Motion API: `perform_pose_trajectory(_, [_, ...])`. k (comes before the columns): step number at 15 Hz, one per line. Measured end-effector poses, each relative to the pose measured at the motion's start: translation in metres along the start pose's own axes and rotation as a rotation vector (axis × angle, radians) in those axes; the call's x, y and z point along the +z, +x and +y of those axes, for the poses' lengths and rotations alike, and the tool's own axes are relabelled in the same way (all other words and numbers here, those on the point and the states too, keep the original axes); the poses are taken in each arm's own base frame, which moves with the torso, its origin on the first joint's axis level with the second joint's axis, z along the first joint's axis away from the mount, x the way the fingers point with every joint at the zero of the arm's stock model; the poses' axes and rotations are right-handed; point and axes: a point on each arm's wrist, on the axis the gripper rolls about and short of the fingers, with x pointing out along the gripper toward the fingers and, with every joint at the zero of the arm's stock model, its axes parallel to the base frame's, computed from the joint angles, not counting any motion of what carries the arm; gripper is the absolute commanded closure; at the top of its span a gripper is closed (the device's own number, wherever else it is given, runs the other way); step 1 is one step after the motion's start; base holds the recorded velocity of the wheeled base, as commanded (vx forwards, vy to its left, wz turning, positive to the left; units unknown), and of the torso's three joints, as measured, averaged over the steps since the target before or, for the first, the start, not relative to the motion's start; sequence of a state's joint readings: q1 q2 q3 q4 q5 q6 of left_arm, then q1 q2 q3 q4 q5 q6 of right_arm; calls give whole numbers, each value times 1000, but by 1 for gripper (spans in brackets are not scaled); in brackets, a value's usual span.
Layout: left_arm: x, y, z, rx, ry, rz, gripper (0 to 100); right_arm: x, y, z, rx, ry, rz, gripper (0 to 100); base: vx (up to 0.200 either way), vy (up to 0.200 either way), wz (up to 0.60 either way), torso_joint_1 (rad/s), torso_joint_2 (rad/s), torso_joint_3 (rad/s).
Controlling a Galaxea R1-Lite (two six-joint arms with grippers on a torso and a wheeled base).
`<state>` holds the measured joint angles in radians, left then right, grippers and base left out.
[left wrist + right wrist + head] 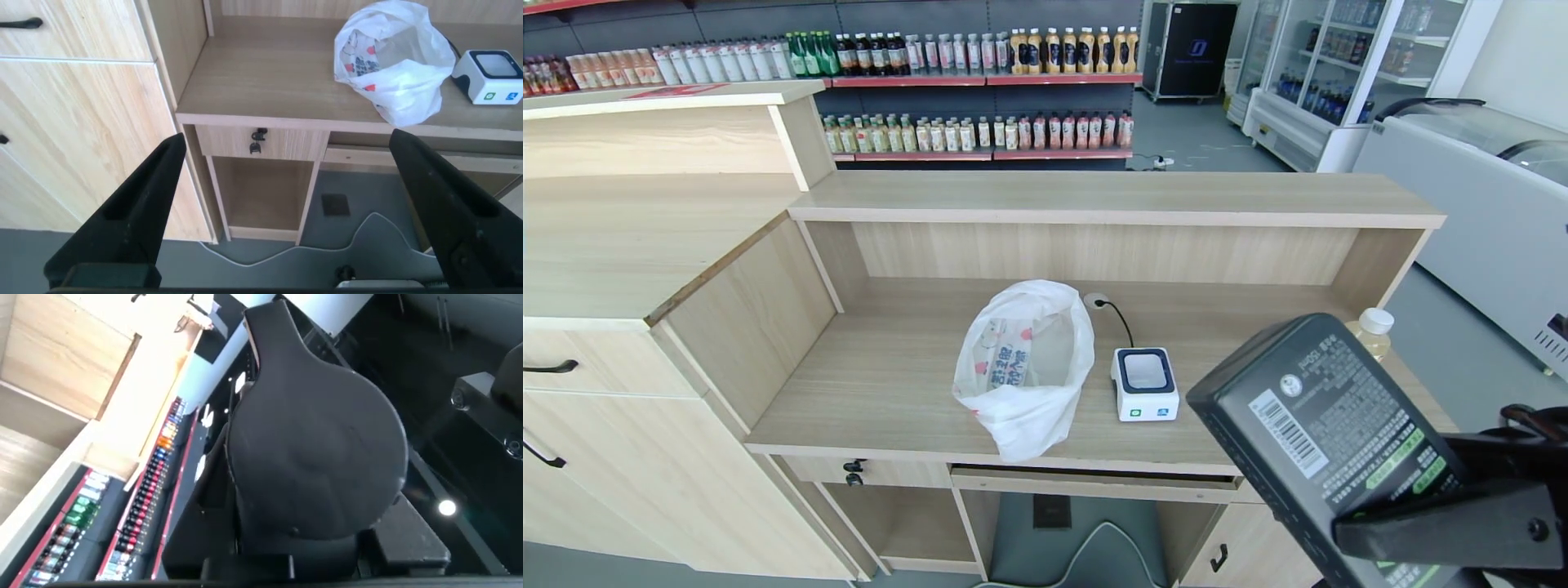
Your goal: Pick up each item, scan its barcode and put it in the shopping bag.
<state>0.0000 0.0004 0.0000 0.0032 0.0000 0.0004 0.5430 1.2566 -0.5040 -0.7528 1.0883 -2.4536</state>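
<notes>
The wooden counter point(890, 384) holds a white shopping bag point(1025, 367), a scanner point(1145, 384) just beside it, a bottle point(1372, 331) farther right.

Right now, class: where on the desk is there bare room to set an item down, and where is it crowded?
Bare: desk left of the shopping bag, to the side wall. Crowded: barcode scanner close beside the bag, bottle at right end.

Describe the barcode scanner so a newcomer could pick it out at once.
Start at the light wooden checkout desk and find the white shopping bag on its lower surface. The scanner sits beside the bag, on the robot's right. Unlike the soft bag, it is a small white box with a dark-framed window on top and a black cable behind.
</notes>
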Motion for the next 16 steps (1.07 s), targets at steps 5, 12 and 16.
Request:
perform_pose_trajectory(5, [0, 0, 0, 0, 0, 0, 0, 1, 4, 0, -16, 11, -17, 100, 0, 0, 0, 0, 0, 0])
perform_pose_trajectory(12, [0, 0, 0, 0, 0, 0, 0, -2, 2, 1, -8, 67, -7, 100, 0, 0, 0, 0, 0, 0])
perform_pose_trajectory(16, [0, 0, 0, 0, 0, 0, 0, -22, -42, 22, 241, 724, 389, 100, 0, 0, 0, 0, 0, 0])
